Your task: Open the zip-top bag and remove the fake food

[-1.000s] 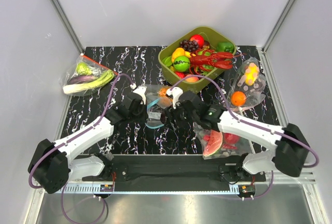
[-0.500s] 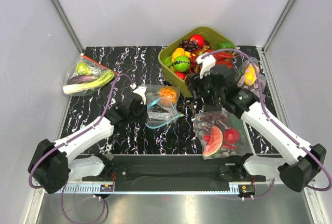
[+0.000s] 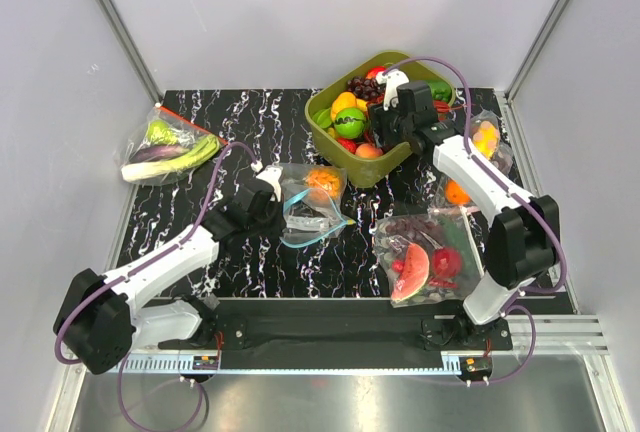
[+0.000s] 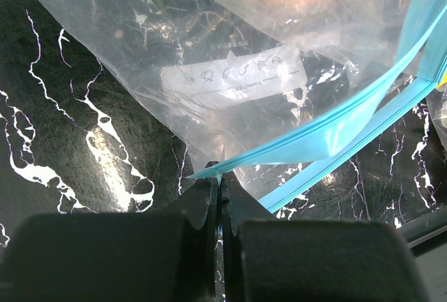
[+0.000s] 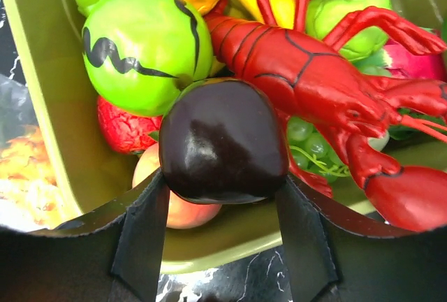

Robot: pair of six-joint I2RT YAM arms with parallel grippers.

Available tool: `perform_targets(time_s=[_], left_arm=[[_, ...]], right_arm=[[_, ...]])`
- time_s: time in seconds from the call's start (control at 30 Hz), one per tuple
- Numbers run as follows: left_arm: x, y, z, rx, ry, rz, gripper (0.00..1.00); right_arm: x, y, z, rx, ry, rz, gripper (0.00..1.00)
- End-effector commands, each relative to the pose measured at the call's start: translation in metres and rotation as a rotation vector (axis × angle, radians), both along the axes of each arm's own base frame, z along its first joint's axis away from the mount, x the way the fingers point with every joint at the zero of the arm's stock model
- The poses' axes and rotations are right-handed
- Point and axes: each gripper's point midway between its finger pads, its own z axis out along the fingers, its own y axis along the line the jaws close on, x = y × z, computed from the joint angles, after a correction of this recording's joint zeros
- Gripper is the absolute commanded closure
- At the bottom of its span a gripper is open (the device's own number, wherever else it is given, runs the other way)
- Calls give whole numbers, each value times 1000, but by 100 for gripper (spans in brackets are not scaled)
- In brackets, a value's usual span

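A: How many bags lie on the table (image 3: 240, 112)?

B: Four. The zip bag (image 3: 310, 207) lies near the middle, between the two arms. One bag of vegetables (image 3: 165, 147) sits at the far left. One bag with a watermelon slice (image 3: 420, 257) is at the front right. A fourth bag (image 3: 485, 147) at the right is partly hidden behind the right arm.

A: And the left gripper (image 4: 220, 176)?

B: Its two fingers are pressed together on the corner of the blue zip strip (image 4: 335, 131). In the wrist view the strip shows as two blue bands that spread apart toward the right.

A: What does the zip bag hold?

B: A clump of small orange pieces (image 3: 322, 180) shows at its far end. A white printed strip can also be made out through the crinkled plastic.

A: The right gripper (image 5: 220, 180)?

B: It hangs over the single green bin (image 3: 365, 170), its fingers closed around one dark purple fruit (image 5: 220, 134). Below it in the heap, one green ball (image 5: 143, 47) lies to the left and one red lobster (image 5: 314, 85) to the right.
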Motion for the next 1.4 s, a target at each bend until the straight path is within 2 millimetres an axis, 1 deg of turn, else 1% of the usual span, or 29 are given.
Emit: perform_targets(time_s=[0.0,0.1,0.23,0.33,0.43,0.5,0.53,0.57,0.6,0.63,0.67,0.7,0.73,0.8,0.83,0.87,0.9,0.93,0.97,1.0,1.03,1.07,1.1,1.17,1.2,1.23,1.27,1.33,1.37], left_arm=[[11,-12,15,-52,-51,-11,100],[11,-12,13,-50,-45,-14,100],[10,-13,12,-51,-40,-18,100],[10,-13,12,-53,-41,-19,100],[10,-13,15,-57,-46,-20,100],[9,-13,14,-56,-43,-18,100],[10,-13,17,-60,-49,-19,100],[10,-13,19,-64,-52,-18,100],[10,-13,20,-65,-53,-18,100],[10,-14,23,-71,-60,-21,100],[10,-15,26,-76,-63,-23,100],[10,-14,27,-79,-63,-22,100],[10,-16,31,-87,-69,-27,100],[10,-17,32,-90,-70,-29,100],[10,-17,32,-91,-68,-30,100],[10,-17,32,-93,-67,-30,100],[9,-18,31,-94,-64,-32,100],[9,-18,32,-97,-65,-34,100],[9,-18,33,-101,-66,-34,100],[8,-18,35,-104,-69,-33,100],[8,-19,36,-111,-69,-30,100],[8,-19,38,-117,-72,-30,100],[9,-20,40,-130,-78,-24,100],[4,-26,42,-161,-65,-50,100],[3,-27,42,-167,-61,-51,100],[3,-28,42,-172,-59,-54,100],[2,-28,41,-174,-55,-57,100],[-2,-31,41,-195,-46,-70,100],[-3,-32,42,-208,-44,-75,100]], right_arm=[[3,13,27,48,-36,60,55],[-2,15,22,60,-1,64,51],[-6,12,16,45,38,48,17],[-9,7,19,37,36,36,10],[-13,3,32,39,7,30,5],[-18,2,40,48,-11,34,5],[-25,3,55,69,-43,49,6],[-29,4,63,90,-59,57,7],[-39,13,71,115,-68,101,10],[-52,16,82,126,-96,125,10],[-61,22,87,127,-108,152,11],[-79,42,91,120,-120,210,13],[-93,49,94,107,-134,248,14],[-122,75,83,116,-91,352,16],[-143,96,80,161,-54,417,19],[-154,109,78,201,-31,464,21],[-175,124,64,247,37,552,22],[-196,142,58,290,91,603,24],[-204,154,56,320,94,641,25],[-219,162,39,327,143,680,25],[-232,176,32,345,176,709,26],[-240,183,23,345,208,724,26],[-244,188,4,330,255,724,27],[-253,199,-9,333,292,726,28],[-254,200,-20,326,310,713,28],[-253,202,-30,325,328,699,28],[-249,207,-31,339,307,693,28],[-238,207,-49,319,300,640,28],[-233,210,-51,323,281,628,28]])
